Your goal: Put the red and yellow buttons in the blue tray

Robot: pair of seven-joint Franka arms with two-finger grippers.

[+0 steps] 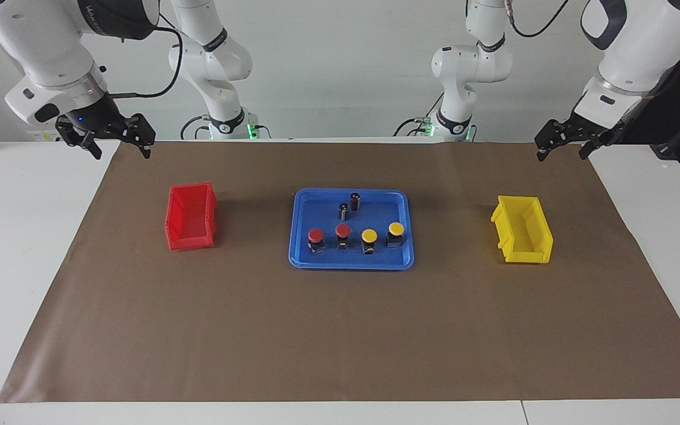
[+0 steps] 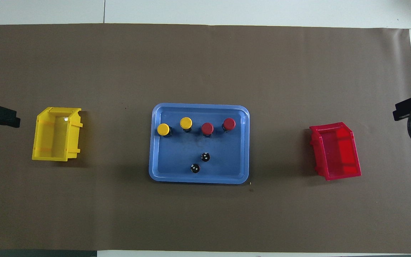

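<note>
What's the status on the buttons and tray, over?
Left gripper and right gripper open, empty, raised at table ends. All four buttons in blue tray. Nothing obstructing.

In the overhead view you have the tray (image 2: 162, 175) at frame centre. In its upper half sit the 4 buttons (image 2: 207, 129) in a row; in its lower half stand 2 cylinders (image 2: 200, 162). 1 bin (image 2: 56, 134) lies at centre left, another bin (image 2: 335, 150) at centre right, all on the mat (image 2: 205, 214) covering the desk (image 2: 262, 10).
</note>
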